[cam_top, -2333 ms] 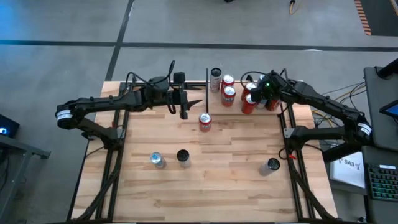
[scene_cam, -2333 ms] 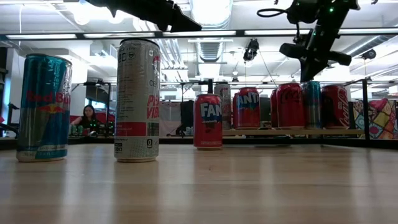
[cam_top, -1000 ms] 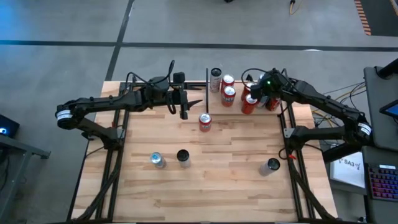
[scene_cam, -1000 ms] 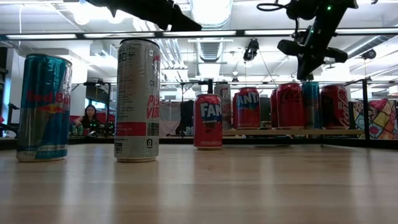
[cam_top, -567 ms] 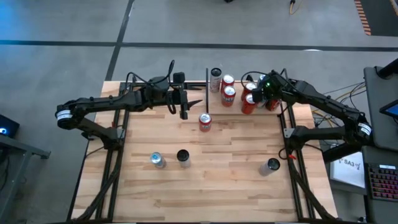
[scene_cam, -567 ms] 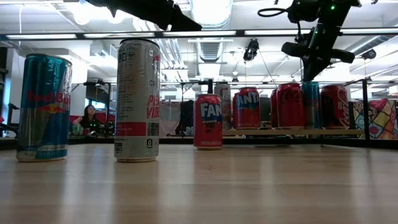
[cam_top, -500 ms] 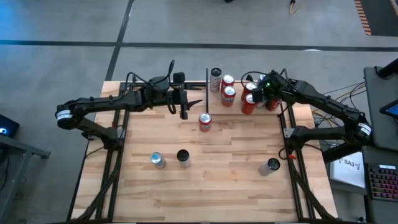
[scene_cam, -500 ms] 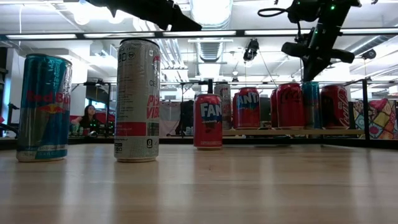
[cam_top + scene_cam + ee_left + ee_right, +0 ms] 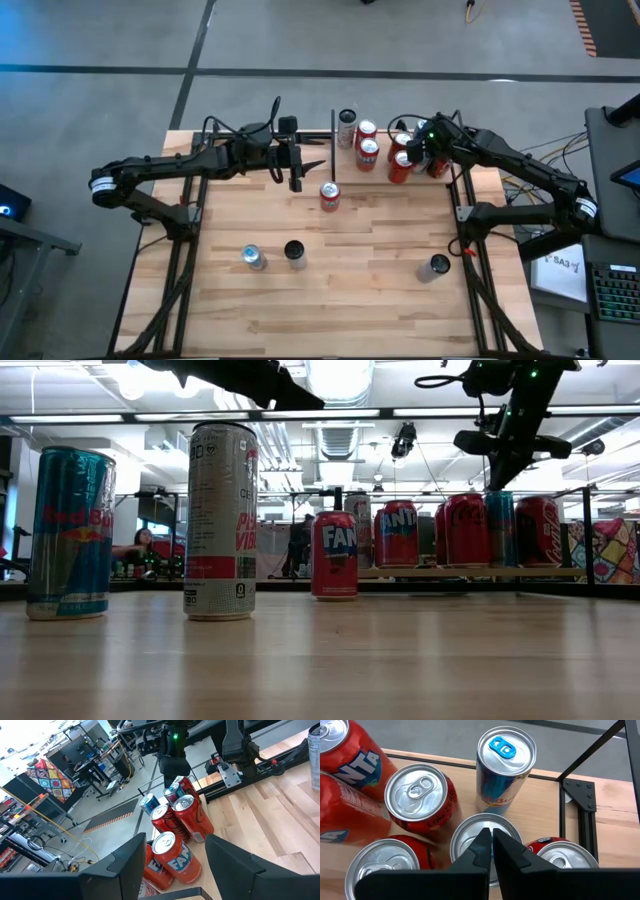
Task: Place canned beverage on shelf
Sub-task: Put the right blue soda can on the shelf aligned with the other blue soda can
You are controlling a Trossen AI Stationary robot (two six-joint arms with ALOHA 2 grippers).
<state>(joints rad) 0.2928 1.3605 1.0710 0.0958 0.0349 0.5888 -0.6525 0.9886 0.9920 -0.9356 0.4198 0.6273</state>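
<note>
Butcher-block counter [image 9: 330, 290] fills the high view, and nearest the front edge stand three loose cans: a blue can [image 9: 252, 257], a dark-topped can [image 9: 294, 251] beside it, and a grey-topped can [image 9: 438, 265] well apart on the right. Farther in, a red Fanta can [image 9: 329, 196] stands alone on the counter just outside the shelf [image 9: 380, 172], near its black corner post. Left of it the left gripper [image 9: 297, 168] hangs over bare wood, jaws part spread and holding nothing. At the far right corner the shelf carries a tight cluster of red cans and a blue-topped can [image 9: 505, 762]. The right gripper [image 9: 491, 845] hovers just over that cluster, jaws pressed together and empty, above a silver can top [image 9: 481, 836].

By my reading a placement on the shelf is done and the arm is between cans. The next move calls for lifting clear without knocking the packed cans, then taking a loose can, likely the Fanta one, and finding a free patch of shelf board for it
</note>
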